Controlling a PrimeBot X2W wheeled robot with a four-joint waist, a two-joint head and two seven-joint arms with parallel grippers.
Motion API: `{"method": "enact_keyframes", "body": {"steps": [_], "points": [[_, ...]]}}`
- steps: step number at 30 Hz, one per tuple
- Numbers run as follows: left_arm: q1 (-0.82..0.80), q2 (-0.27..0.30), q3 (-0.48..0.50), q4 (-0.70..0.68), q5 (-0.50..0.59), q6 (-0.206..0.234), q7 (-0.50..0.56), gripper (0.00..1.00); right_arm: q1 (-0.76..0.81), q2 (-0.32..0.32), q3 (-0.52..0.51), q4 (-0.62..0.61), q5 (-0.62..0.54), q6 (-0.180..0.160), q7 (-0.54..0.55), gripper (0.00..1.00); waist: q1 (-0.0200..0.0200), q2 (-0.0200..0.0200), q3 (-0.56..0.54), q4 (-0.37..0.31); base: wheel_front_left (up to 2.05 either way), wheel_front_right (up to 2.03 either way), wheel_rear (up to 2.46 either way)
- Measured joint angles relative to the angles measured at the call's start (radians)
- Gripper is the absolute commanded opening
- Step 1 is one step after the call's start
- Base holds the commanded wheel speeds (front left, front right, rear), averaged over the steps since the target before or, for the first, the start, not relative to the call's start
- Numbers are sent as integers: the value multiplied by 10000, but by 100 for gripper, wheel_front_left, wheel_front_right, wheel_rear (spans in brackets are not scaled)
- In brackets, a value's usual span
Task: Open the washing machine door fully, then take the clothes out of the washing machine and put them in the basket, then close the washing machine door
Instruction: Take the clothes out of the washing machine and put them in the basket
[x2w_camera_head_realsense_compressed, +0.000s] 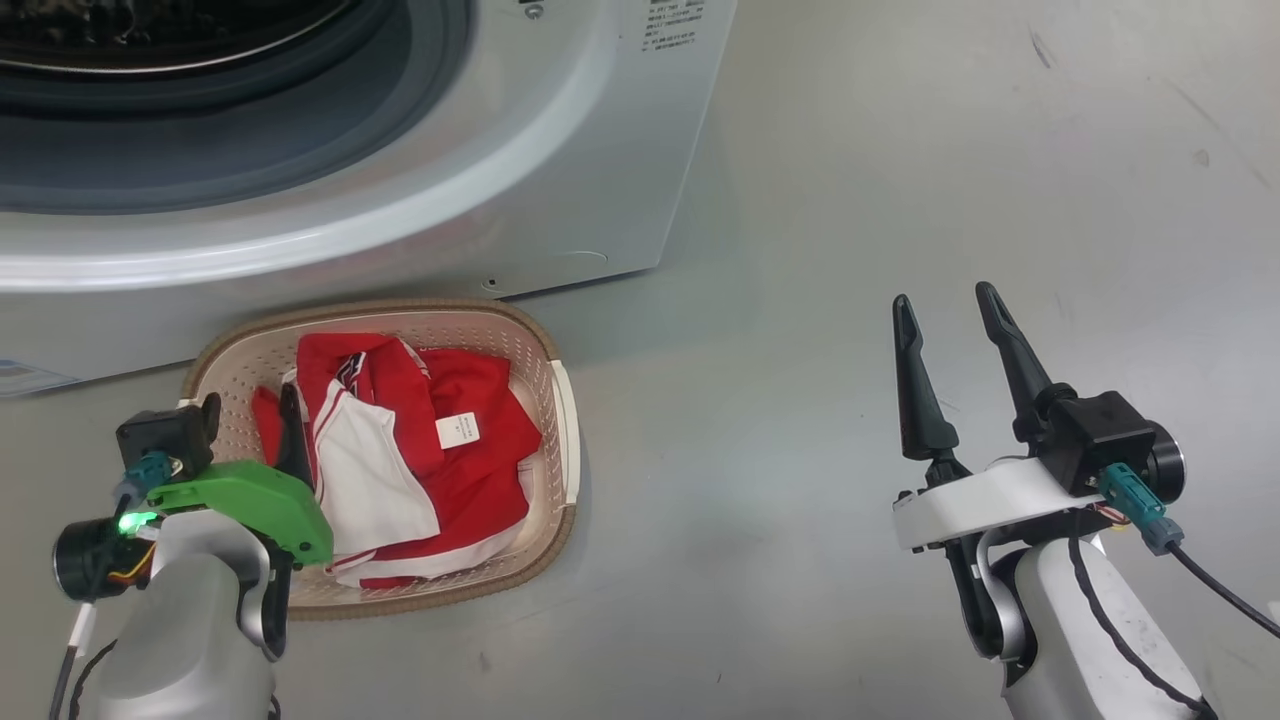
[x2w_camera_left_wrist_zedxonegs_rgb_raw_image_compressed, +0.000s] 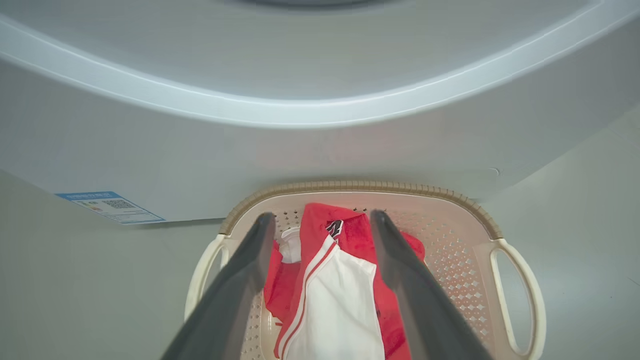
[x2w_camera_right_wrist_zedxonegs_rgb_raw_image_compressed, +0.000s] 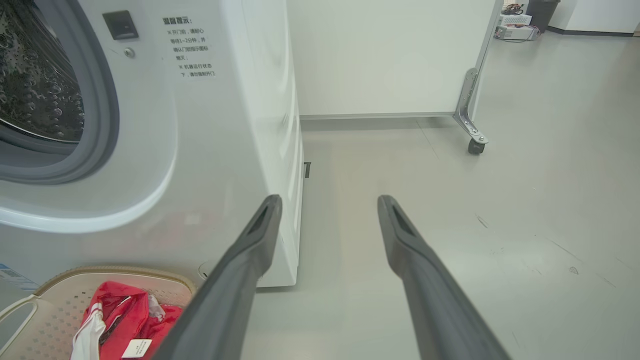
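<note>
Two grippers, both spread wide and holding nothing. The left gripper (x2w_camera_left_wrist_zedxonegs_rgb_raw_image_compressed: 322, 219) sits at 8 o'clock in the head view, above the basket (x2w_camera_head_realsense_compressed: 562, 400). Its fingers are fully parted, and the clothes (x2w_camera_head_realsense_compressed: 440, 480) lie below and between them in the left wrist view. I cannot tell whether a fingertip touches the cloth. The clothes are heaped inside the basket: red fabric with white trim, a white panel toward 7 o'clock of the heap, and a small white label (x2w_camera_head_realsense_compressed: 458, 430) face up near its middle. The basket stands on the floor (x2w_camera_head_realsense_compressed: 800, 450), just in front of the lower front of the washing machine (x2w_camera_head_realsense_compressed: 560, 130), which takes up 11 o'clock of the head view. A blue sticker (x2w_camera_left_wrist_zedxonegs_rgb_raw_image_compressed: 110, 206) is on the machine front at 9 o'clock from the basket in the left wrist view. The right gripper (x2w_camera_head_realsense_compressed: 944, 300) is at 4 o'clock in the head view, over bare floor and well apart from the basket. In the right wrist view the steel drum (x2w_camera_right_wrist_zedxonegs_rgb_raw_image_compressed: 40, 75) shows at 10 o'clock, ringed by the grey gasket (x2w_camera_right_wrist_zedxonegs_rgb_raw_image_compressed: 107, 100), with its mouth uncovered. A white wheeled panel (x2w_camera_right_wrist_zedxonegs_rgb_raw_image_compressed: 390, 55) stands at 1 o'clock.
</note>
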Motion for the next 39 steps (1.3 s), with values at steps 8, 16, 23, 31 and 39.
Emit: {"method": "enact_keyframes", "body": {"steps": [8,16,23,31,39], "points": [[18,-138,-40,-846,146,-79,-125,100,97,-190,-180,211,-2,-6,-6,100,0,0,-517,403,0,0,0],[256,-201,90,-2257,418,-77,-125,100,371,-249,-217,441,-4,-6,-8,100,0,0,-1093,736,0,0,0],[1070,-196,217,-3524,796,-61,-125,100,612,-257,-211,575,-8,-6,-8,100,0,0,-1756,943,0,0,0],[2034,-188,180,-4592,1110,113,-125,100,1078,-349,-253,679,-17,-8,-10,100,0,0,-2462,1089,0,0,0],[3243,-188,119,-5359,1290,372,-123,100,1440,-364,-245,690,-17,-12,-10,100,-1,0,-3081,1160,0,0,0]]}}
